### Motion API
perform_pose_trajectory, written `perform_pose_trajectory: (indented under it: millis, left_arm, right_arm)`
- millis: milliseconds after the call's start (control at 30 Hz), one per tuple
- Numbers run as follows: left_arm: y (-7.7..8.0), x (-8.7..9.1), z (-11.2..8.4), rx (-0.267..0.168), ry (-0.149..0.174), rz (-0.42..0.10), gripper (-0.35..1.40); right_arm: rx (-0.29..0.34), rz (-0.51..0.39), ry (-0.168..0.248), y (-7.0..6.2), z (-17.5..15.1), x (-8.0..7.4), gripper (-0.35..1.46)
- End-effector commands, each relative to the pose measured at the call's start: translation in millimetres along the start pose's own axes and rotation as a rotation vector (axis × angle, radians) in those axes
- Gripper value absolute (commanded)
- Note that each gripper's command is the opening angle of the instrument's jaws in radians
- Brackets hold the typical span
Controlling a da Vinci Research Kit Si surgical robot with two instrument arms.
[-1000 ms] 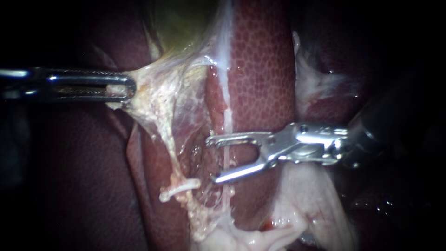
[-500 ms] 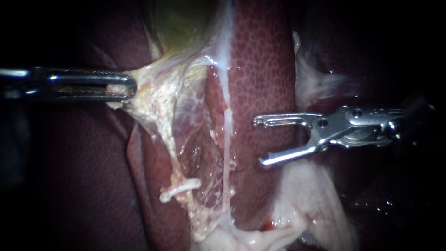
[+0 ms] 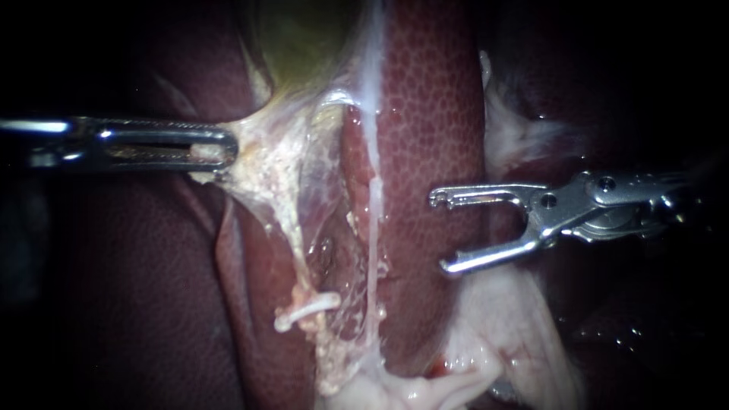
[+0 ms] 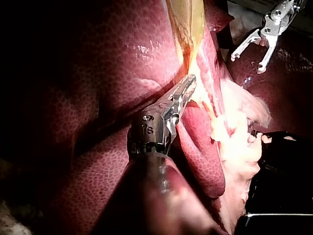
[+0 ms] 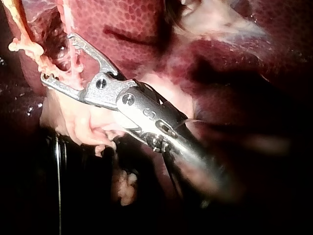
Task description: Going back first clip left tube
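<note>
My left instrument (image 3: 225, 149) comes in level from the left, its jaws shut on pale tissue (image 3: 258, 152) below the greenish gallbladder (image 3: 296, 38), stretching it leftward; the left wrist view shows the same grip (image 4: 189, 86). A thin pale tube (image 3: 372, 228) runs down along the liver (image 3: 433, 114). Left of it a thicker ragged strand (image 3: 292, 250) has a short white clip across it. My right instrument (image 3: 439, 233) hangs over the liver to the right of the thin tube, jaws open and empty, also seen in the wrist views (image 5: 57, 58) (image 4: 247, 62). No clip shows on the thin tube.
Pale fatty tissue (image 3: 493, 334) lies below my right instrument's jaws and spreads along the bottom. Dark liver lobes (image 3: 152, 288) fill the left side. A black block (image 4: 281, 171) sits beside the pale tissue in the left wrist view.
My right instrument has drawn back to the right, off the thin tube that stood between its open jaws. My left instrument has shifted slightly right with its tissue.
</note>
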State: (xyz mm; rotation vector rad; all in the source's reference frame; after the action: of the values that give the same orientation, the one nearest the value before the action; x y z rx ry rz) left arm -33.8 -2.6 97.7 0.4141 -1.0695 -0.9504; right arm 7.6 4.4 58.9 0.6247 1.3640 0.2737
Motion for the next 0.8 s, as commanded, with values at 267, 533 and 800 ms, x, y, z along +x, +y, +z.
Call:
perform_pose_trajectory:
  millis: [267, 533, 800]
  left_arm:
    - [0.9, 0.9, 2.4, 0.003, -0.001, 0.006, -0.35]
    - [1.1, 1.9, 6.0, 0.023, 0.002, 0.012, -0.35]
    - [0.9, 1.9, 7.3, 0.028, 0.002, 0.013, -0.35]
  right_arm:
    - [0.001, -0.001, 0.0, -0.3, -0.1, 0.1, 0.6]
    - [0.001, -0.001, 0.0, -0.4, -0.1, 0.2, 0.6]
    - [0.001, -0.001, 0.0, -0.5, -0.1, 0.2, 0.6]
